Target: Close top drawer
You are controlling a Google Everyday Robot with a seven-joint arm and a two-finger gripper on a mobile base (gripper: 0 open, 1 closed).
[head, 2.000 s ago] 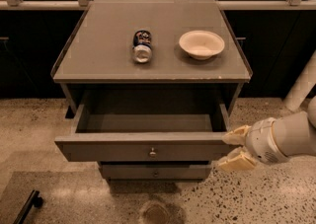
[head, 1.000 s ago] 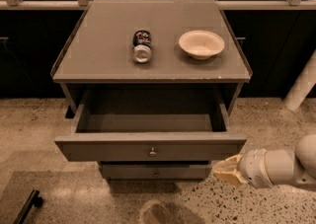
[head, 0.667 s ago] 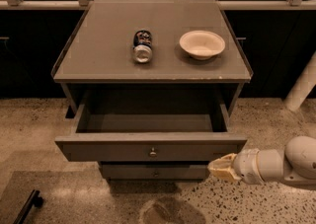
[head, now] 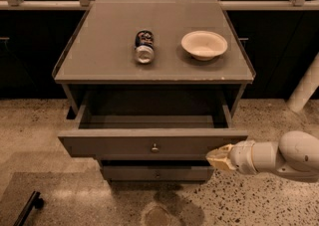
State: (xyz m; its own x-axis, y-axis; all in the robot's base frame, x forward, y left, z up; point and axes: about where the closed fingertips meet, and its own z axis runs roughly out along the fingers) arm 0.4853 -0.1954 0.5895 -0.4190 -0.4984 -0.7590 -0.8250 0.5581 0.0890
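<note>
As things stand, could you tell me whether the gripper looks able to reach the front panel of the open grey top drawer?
Probably yes. The gripper hovers at the right end of the flat front of the grey top drawer, which stands open, and nothing lies between them.

top drawer (head: 119,145) juts out, gripper (head: 215,156) at front-R

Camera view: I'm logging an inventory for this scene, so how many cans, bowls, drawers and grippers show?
Cans: 1, the can on its side on the cabinet top.
Bowls: 1, the bowl right of it.
Drawers: 2, the top drawer pulled open and a lower drawer beneath.
Grippers: 1, the gripper by the top drawer's front, at its right end.
Total: 5.
</note>
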